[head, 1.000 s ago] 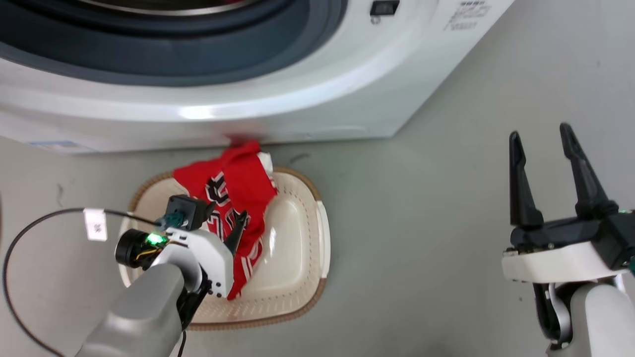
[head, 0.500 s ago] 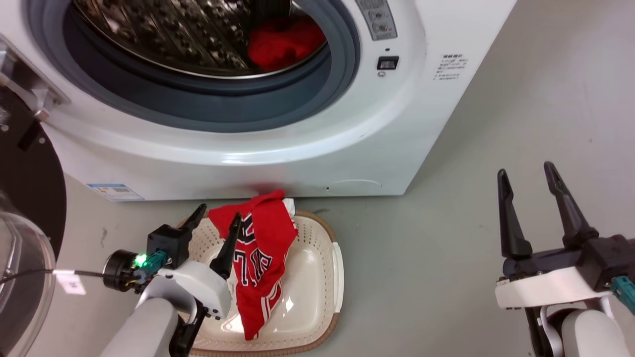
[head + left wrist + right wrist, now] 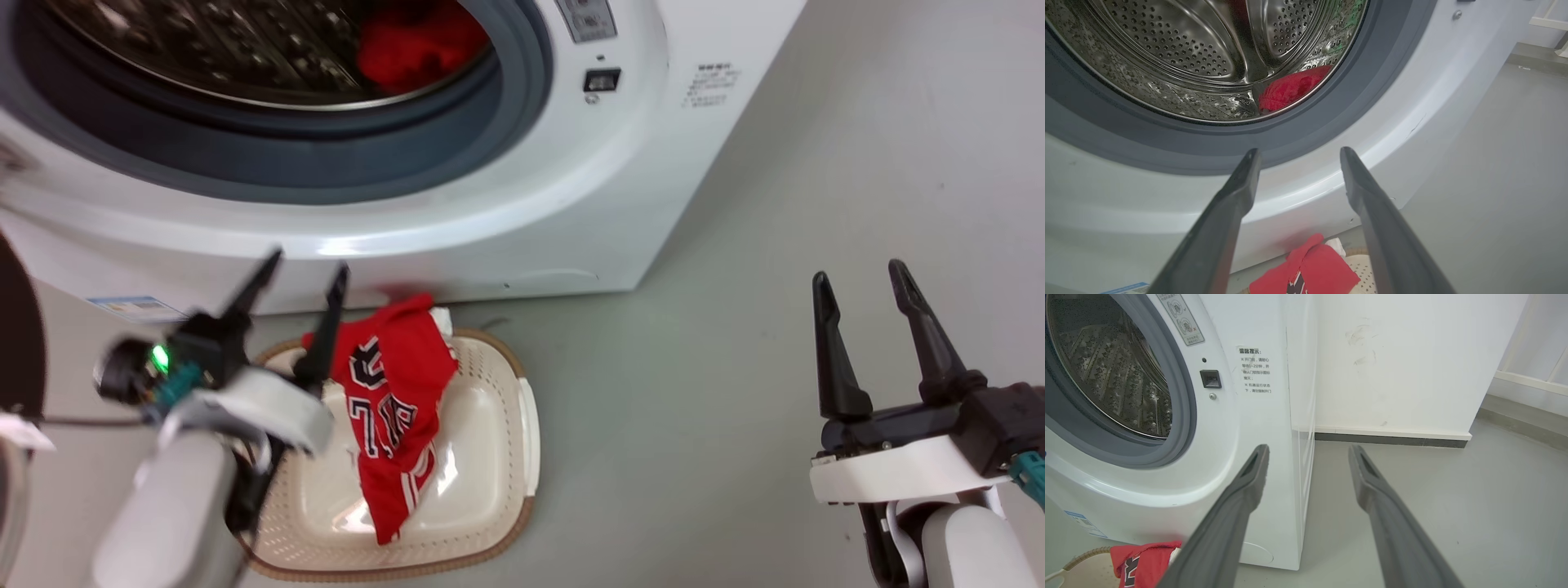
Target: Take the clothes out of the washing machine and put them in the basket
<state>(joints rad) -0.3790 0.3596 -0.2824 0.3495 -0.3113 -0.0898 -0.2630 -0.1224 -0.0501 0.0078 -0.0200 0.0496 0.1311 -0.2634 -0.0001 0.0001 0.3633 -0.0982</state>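
Observation:
A red jersey (image 3: pixel 392 392) lies draped across the cream basket (image 3: pixel 490 425) on the floor before the white washing machine (image 3: pixel 506 204). More red clothes (image 3: pixel 416 41) rest inside the steel drum, also seen as a red bundle (image 3: pixel 1292 87) in the left wrist view. My left gripper (image 3: pixel 304 273) is open and empty, raised above the basket's left side, fingers pointing at the washer front. In the left wrist view the left gripper (image 3: pixel 1296 157) faces the lower gasket. My right gripper (image 3: pixel 857 278) is open and empty over bare floor at the right; the right gripper (image 3: pixel 1306 451) faces the washer's side.
The washer's dark-rimmed door (image 3: pixel 16 343) hangs open at the far left. A cable (image 3: pixel 65 420) trails from my left wrist. Grey floor (image 3: pixel 694 367) stretches between the basket and my right arm. A white wall with dark skirting (image 3: pixel 1392 439) stands beyond the washer.
My left gripper has risen from the basket toward the washer opening. The head camera tilted up, bringing the drum into view. The right gripper barely moved.

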